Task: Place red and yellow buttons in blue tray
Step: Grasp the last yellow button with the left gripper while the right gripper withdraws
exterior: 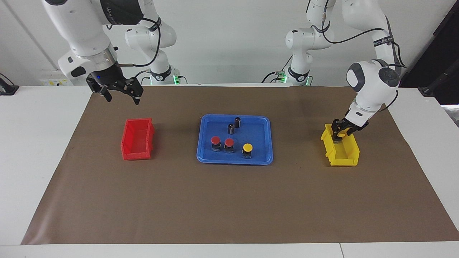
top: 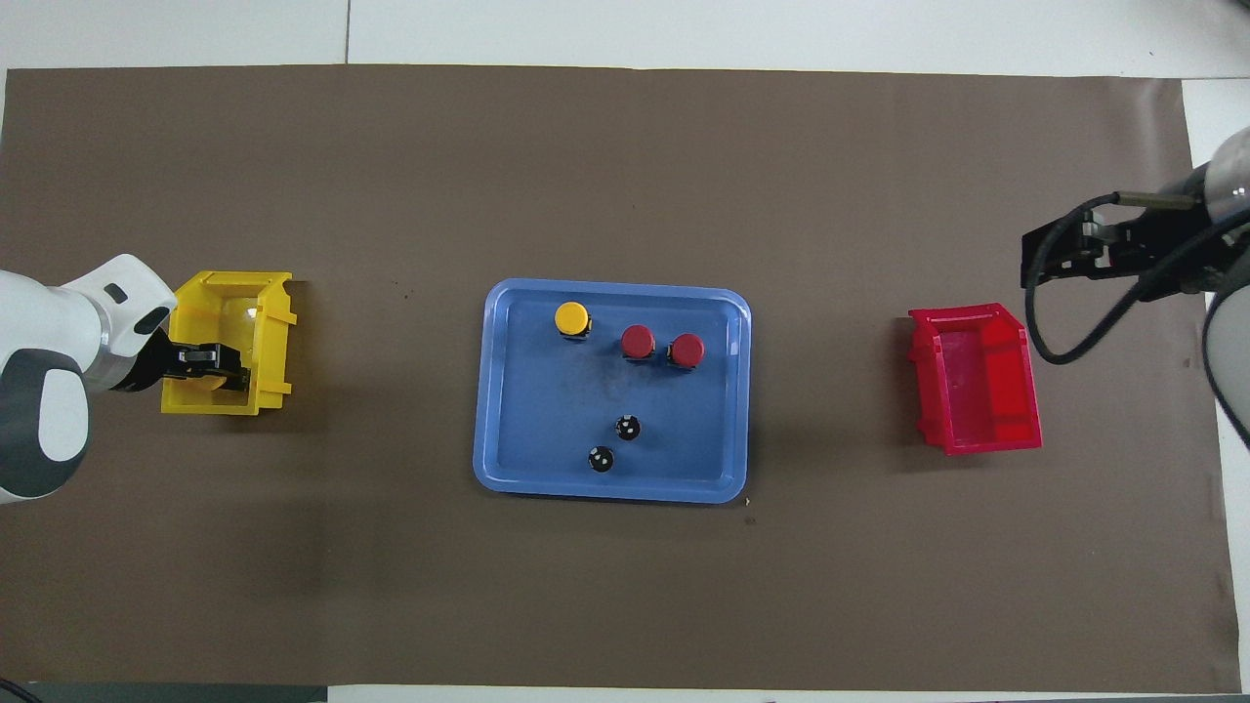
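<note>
The blue tray (exterior: 235, 161) (top: 547, 469) lies mid-table. In it stand two red buttons (exterior: 215, 141) (exterior: 229, 143) (top: 638, 341) (top: 687, 350) and one yellow button (exterior: 247, 147) (top: 571, 318), in a row along the side farther from the robots. The second yellow button is not plainly seen. My left gripper (exterior: 337, 135) (top: 210, 369) reaches down into the yellow bin (exterior: 344, 154) (top: 266, 327); what is under it is hidden. My right gripper (exterior: 122, 97) (top: 1050, 256) is open and empty, raised over the mat beside the red bin (exterior: 138, 139) (top: 977, 381).
Two small dark cylinders (exterior: 237, 122) (exterior: 231, 128) (top: 628, 427) (top: 601, 459) stand in the tray, nearer to the robots than the buttons. The red bin looks empty. A brown mat (exterior: 229, 200) covers the table.
</note>
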Robot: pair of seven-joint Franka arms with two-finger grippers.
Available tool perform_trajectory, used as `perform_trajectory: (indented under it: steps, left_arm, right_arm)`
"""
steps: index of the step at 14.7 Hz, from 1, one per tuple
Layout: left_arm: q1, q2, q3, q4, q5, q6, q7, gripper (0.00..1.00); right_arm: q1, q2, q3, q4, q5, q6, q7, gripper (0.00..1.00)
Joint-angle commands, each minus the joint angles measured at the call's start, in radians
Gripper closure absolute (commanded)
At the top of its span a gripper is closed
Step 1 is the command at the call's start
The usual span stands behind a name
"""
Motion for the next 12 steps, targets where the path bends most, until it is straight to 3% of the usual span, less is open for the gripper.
perform_trajectory:
  steps: [1,2,4,9,12]
  left_arm:
    - [0.011,-0.025,-0.006,-0.035,0.003,0.024,0.014,0.86]
    - [0.011,-0.025,-0.006,-0.032,0.003,0.022,0.014,0.98]
    - [0.007,-0.018,-0.006,0.027,0.003,-0.03,0.002,0.99]
    - [-0.038,0.021,-0.014,0.384,0.016,-0.384,-0.003,0.99]
    - [-0.156,0.05,-0.02,0.388,0.002,-0.311,-0.157,0.99]
  right_arm:
    - [-0.098,-0.018,0.01,-0.028,-0.012,-0.017,-0.146,0.0]
    - [-0.113,-0.021,0.007,-0.031,-0.01,-0.019,-0.171,0.0]
    - [-0.115,-0.033,-0.002,-0.04,-0.016,-0.023,-0.177,0.0]
    - [-0.115,-0.041,-0.019,-0.056,-0.015,-0.025,-0.181,0.0]
    - [-0.114,-0.045,-0.016,-0.054,-0.016,-0.046,-0.183,0.0]
